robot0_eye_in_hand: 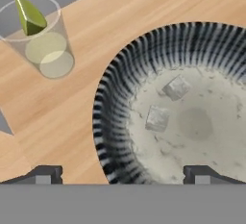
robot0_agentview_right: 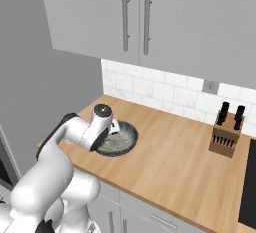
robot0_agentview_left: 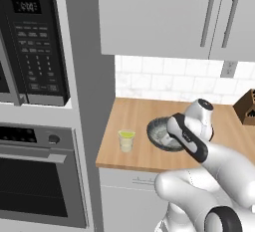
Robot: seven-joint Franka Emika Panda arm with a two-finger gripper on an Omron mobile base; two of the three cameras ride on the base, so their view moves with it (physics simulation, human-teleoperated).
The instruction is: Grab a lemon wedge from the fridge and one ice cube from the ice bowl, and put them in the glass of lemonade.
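Observation:
My gripper [robot0_eye_in_hand: 122,175] hangs open just above the near rim of the ice bowl [robot0_eye_in_hand: 110,117], with nothing between its fingers. The bowl is wide, dark and ribbed outside and pale and speckled inside, and two ice cubes [robot0_eye_in_hand: 157,118] lie on its floor. To the bowl's left stands the glass of lemonade [robot0_eye_in_hand: 43,40], with the yellow-green lemon wedge [robot0_eye_in_hand: 29,14] standing in it and leaning on its rim. In the left base view the glass [robot0_agentview_left: 126,140] sits near the counter's front left corner, beside the bowl [robot0_agentview_left: 158,131]. My arm partly covers the bowl [robot0_agentview_right: 125,142]. The fridge is out of view.
A black microwave [robot0_agentview_left: 30,42] and oven [robot0_agentview_left: 40,181] column stands left of the wooden counter [robot0_agentview_right: 170,162]. A knife block [robot0_agentview_right: 226,129] sits at the back right by the tiled wall. Grey wall cabinets [robot0_agentview_right: 135,17] hang overhead.

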